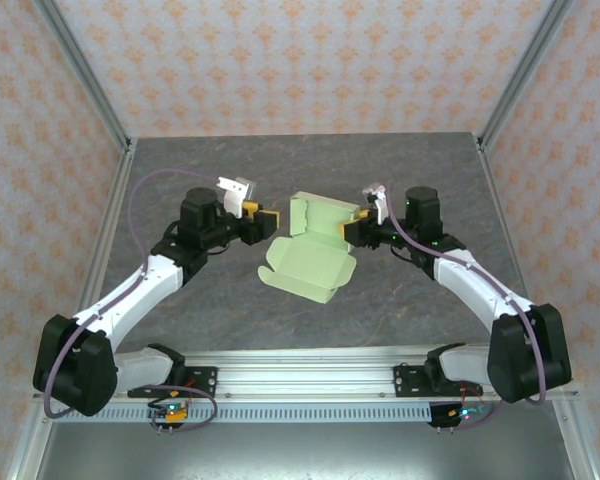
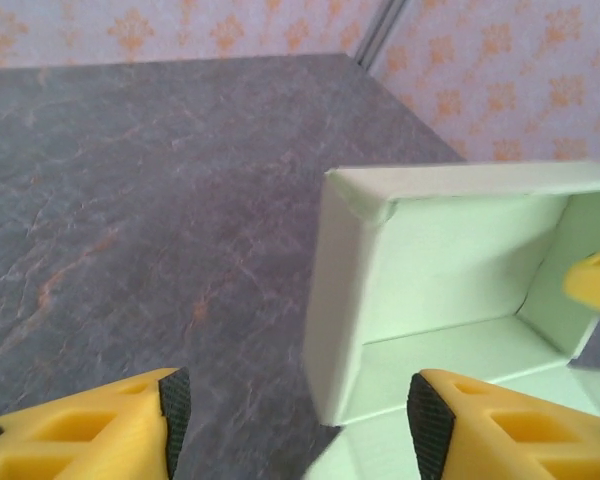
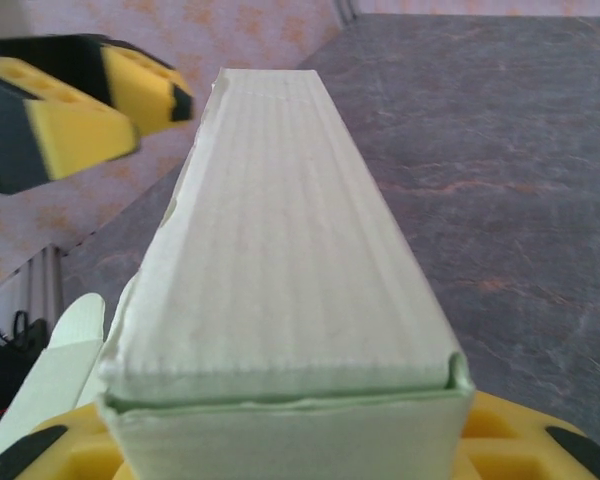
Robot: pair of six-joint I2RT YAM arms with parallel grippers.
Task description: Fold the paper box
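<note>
My left gripper (image 1: 267, 222) hangs spread just beside the left end of the paper box (image 1: 310, 250). Its black pads (image 2: 175, 405) stand apart with bare table (image 1: 180, 180) and the box's left edge showing between them, touching nothing. I judge it is wide because no fold on this side is ready for pinching, and open jaws let me come in around the near left wall without knocking it.

My right gripper (image 1: 356, 228) is at the opposite end, pinching the box's right end wall. From its own wrist camera the cardboard sits between the yellow fingers and runs straight away from them. From my left wrist camera one yellow fingertip (image 2: 595, 280) shows inside the box's right side. That grip looks like an anchor, because thin card would slide or spring open if nothing held it while the other side is worked.

The box is held up over the middle of the table between my two arms. It is partly formed. The tray's back and side walls are raised, its hollow faces my left wrist camera, and the lid flap (image 1: 305, 275) lies spread toward my bases, not yet closed. My guess is the next job is tucking or pressing the left end. The risk is creasing the wall rather than folding it on its score.
</note>
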